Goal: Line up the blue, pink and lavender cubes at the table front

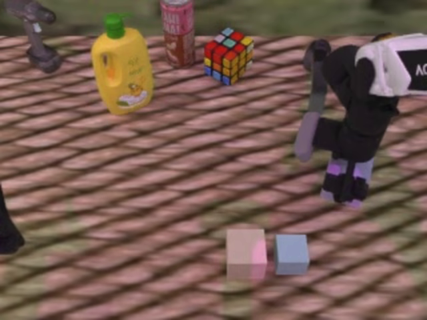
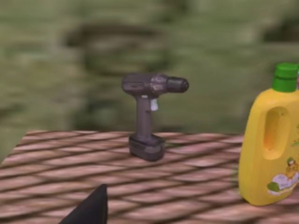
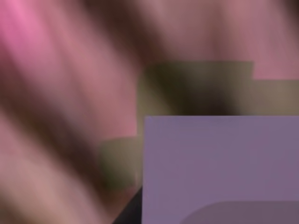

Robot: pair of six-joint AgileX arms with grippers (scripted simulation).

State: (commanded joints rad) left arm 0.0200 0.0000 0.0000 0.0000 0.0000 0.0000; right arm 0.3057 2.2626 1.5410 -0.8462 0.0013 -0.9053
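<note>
The pink cube (image 1: 246, 255) and the smaller blue cube (image 1: 291, 254) sit side by side near the front of the table (image 1: 133, 200), a narrow gap between them. Behind and to the right of the blue cube, my right gripper (image 1: 345, 190) points down, shut on the lavender cube (image 1: 364, 171), whose purple faces show on both sides of the black fingers. The right wrist view has the lavender cube (image 3: 219, 168) at its lower right, with a dark shadow on the table past it. My left arm (image 1: 7, 233) is parked at the table's left edge.
Along the back stand a dark power drill (image 1: 37, 37), a yellow bottle with a green cap (image 1: 122, 67), a red can (image 1: 177, 30) and a multicoloured puzzle cube (image 1: 228, 55). The left wrist view shows the drill (image 2: 147, 116) and the bottle (image 2: 271, 144).
</note>
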